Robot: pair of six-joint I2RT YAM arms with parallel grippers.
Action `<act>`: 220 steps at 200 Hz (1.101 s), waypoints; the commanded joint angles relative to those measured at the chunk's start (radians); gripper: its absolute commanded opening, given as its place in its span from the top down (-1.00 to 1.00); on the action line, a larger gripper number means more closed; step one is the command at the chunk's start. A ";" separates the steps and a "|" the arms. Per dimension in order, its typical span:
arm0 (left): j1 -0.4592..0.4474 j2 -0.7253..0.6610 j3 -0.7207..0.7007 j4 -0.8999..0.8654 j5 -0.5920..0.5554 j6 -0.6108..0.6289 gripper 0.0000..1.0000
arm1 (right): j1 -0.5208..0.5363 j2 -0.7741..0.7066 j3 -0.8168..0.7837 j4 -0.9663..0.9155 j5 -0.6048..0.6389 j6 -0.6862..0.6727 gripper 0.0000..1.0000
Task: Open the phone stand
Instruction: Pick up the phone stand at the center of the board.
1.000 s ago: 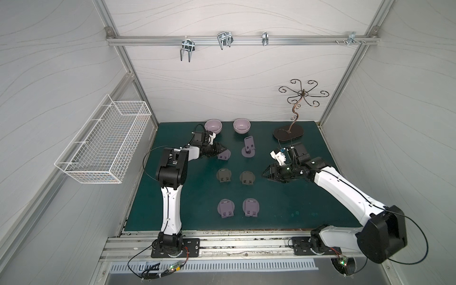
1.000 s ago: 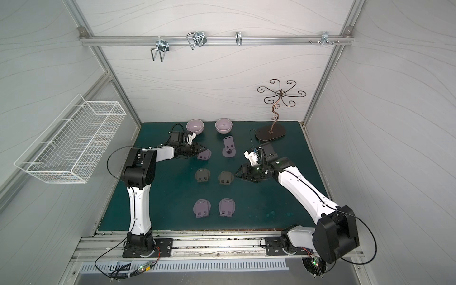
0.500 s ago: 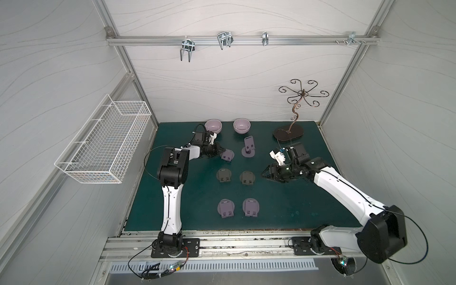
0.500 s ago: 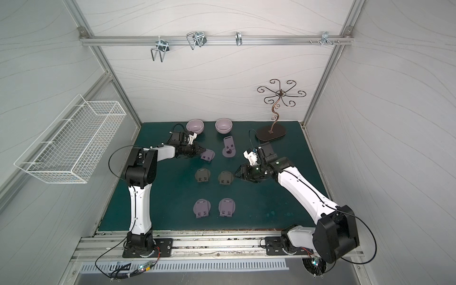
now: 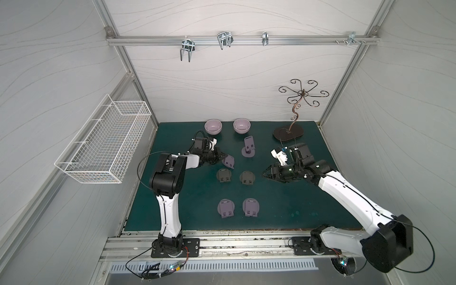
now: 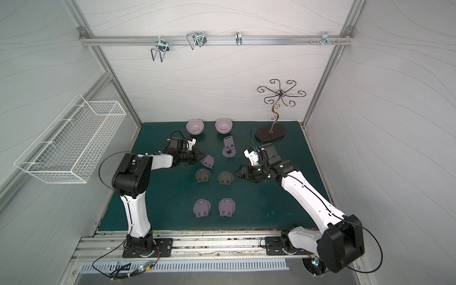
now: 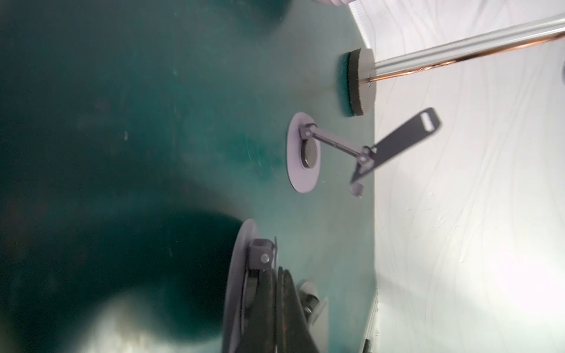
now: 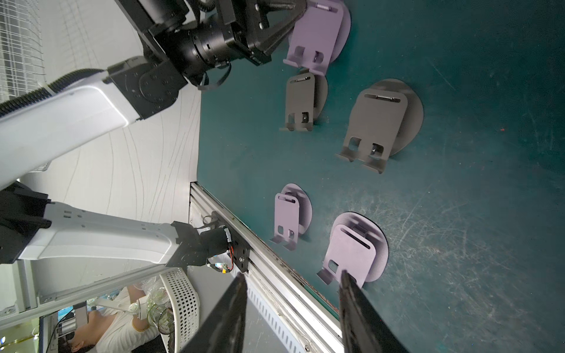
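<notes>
Beyond the grey stands (image 5: pixel 223 175), your left gripper (image 5: pixel 224 158) pinches the lilac phone stand (image 5: pixel 229 162) by its plate edge, likely to hinge it up; your right gripper (image 5: pixel 265 174) hovers apart, jaws parted, empty.

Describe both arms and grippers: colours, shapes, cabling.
Left arm and right arm: white link shells, boxy black joints. A thin black cable loops outside each. Left gripper and right gripper are black; fingers taper to dark points. White bracket on each wrist.

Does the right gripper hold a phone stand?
No, in the right wrist view the right gripper shows its jaws apart, with nothing between them.
</notes>
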 commanded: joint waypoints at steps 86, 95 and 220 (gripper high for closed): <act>-0.136 -0.762 -0.251 -0.074 -0.110 -0.260 1.00 | 0.060 -0.155 -0.014 0.275 -0.259 0.187 0.05; -0.150 -0.804 -0.270 -0.074 -0.122 -0.283 1.00 | 0.071 -0.167 -0.048 0.349 -0.268 0.223 0.07; -0.274 -1.050 -0.334 -0.090 -0.195 -0.408 1.00 | 0.196 -0.114 -0.170 0.668 -0.235 0.359 0.25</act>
